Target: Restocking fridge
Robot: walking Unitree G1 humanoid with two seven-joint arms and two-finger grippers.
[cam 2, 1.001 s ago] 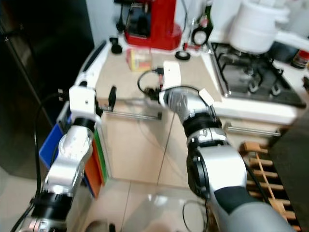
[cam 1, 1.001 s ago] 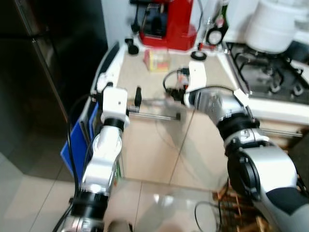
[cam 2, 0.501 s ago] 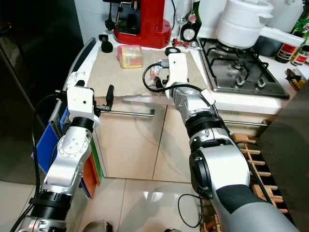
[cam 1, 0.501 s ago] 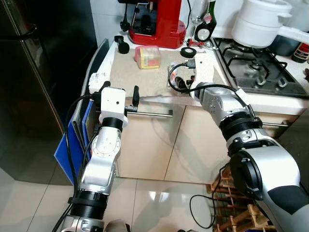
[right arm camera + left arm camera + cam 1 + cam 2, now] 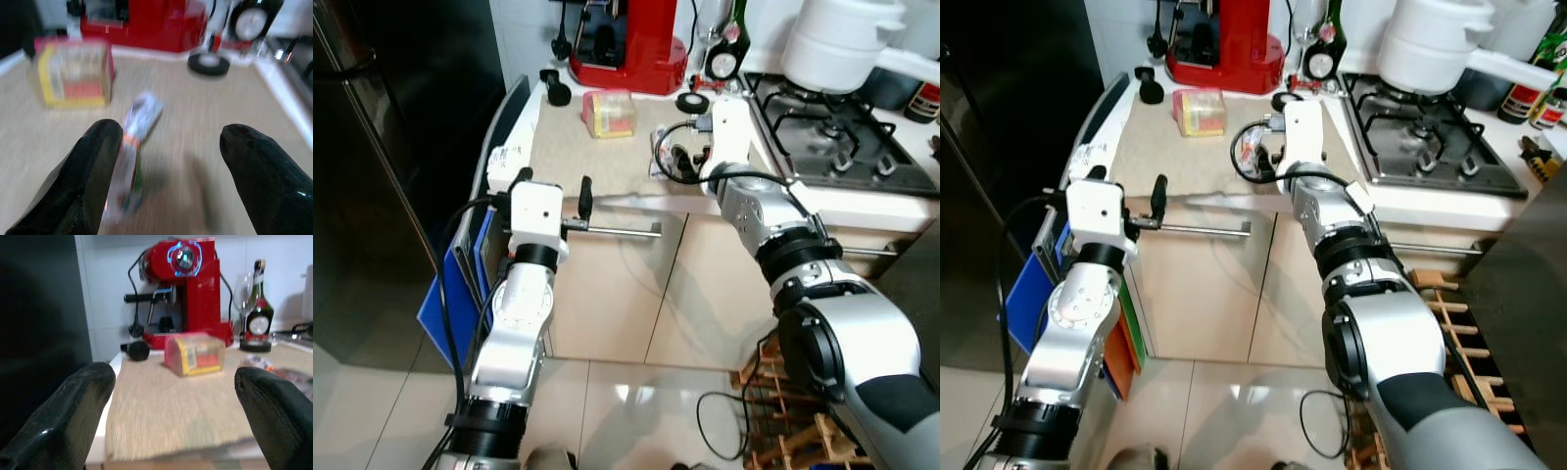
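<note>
Two grippers stand open and empty: the right gripper (image 5: 164, 161) hovers over a small, blurred wrapped packet (image 5: 134, 142) on the counter (image 5: 607, 162), the left gripper (image 5: 171, 416) faces a yellow box (image 5: 609, 114). Nothing seems stocked yet; the fridge (image 5: 372, 147) is closed.

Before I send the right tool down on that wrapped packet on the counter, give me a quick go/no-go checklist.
1. Right tool open: ok, fingers spread.
2. Wrapped packet ahead of the right tool: ok, lying flat near one finger, not centred.
3. Yellow box apart from the packet: ok.
4. Left tool open and holding nothing: ok.
5. Packet's contents or label: cannot tell, blurred.
6. Fridge door open: not ok, shut.
</note>
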